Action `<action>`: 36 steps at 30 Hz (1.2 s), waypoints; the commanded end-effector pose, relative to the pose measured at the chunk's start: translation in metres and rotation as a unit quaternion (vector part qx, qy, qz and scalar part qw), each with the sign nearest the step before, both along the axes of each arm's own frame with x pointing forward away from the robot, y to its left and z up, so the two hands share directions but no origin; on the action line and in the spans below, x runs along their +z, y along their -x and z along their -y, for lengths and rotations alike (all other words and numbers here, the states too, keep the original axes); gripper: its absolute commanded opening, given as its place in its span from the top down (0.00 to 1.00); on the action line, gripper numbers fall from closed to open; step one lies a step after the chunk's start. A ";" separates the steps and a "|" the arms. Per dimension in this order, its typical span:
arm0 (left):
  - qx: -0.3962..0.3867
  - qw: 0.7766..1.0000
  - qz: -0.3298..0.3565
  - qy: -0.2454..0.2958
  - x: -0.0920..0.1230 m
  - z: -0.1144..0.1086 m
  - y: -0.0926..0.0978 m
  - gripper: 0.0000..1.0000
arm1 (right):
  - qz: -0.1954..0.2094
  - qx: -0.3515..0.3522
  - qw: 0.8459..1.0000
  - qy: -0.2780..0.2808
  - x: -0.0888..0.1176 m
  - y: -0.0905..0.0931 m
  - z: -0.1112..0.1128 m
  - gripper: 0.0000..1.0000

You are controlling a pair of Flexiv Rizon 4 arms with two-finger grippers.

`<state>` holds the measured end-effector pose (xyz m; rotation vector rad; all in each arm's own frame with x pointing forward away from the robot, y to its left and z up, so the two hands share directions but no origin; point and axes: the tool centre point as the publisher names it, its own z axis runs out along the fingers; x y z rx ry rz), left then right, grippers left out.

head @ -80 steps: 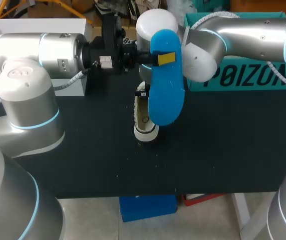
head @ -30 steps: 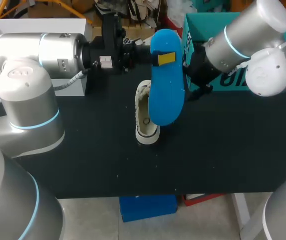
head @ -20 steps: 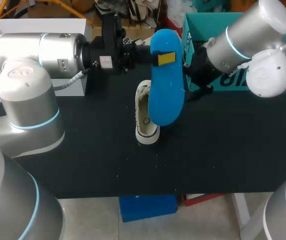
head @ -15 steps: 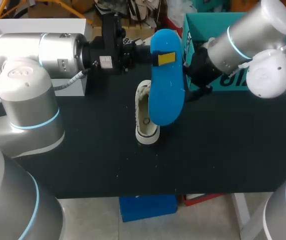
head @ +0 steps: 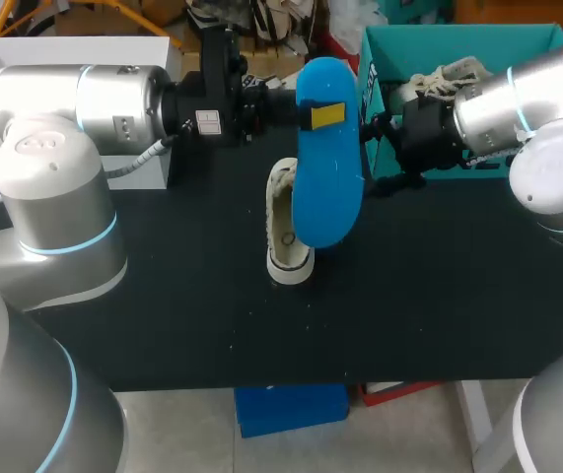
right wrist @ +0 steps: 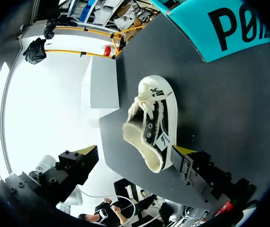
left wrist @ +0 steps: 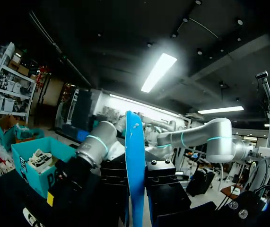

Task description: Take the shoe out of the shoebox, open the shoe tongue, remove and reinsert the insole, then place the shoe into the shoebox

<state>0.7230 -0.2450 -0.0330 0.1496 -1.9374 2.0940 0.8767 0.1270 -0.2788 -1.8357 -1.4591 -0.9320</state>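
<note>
Blue insole (head: pixel 327 187) sat clamped in left gripper (head: pixel 313 115) over shoe (head: pixel 286 232); right gripper (right wrist: pixel 135 158) stood open. Judged best: feed toe-end first, right bracing the heel.

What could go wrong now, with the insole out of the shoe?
The shoe sits unheld on the table, so pushing the insole in might tip or slide it. The open right gripper is close to the shoebox and might knock its wall.
</note>
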 end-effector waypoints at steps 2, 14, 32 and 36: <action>0.002 1.000 0.000 0.001 -0.001 0.002 0.000 1.00 | 0.007 0.001 0.995 -0.095 0.004 0.004 0.003 0.00; 0.002 1.000 0.000 0.001 -0.001 0.002 0.000 1.00 | 0.037 0.008 0.984 -0.176 0.027 0.012 -0.007 0.00; 0.008 0.996 0.091 -0.008 -0.002 0.007 0.004 1.00 | 0.064 0.010 0.975 -0.211 0.033 0.016 -0.013 0.00; 0.022 0.951 0.307 -0.025 -0.011 0.017 0.019 1.00 | 0.064 0.010 0.975 -0.211 0.033 0.016 -0.013 0.00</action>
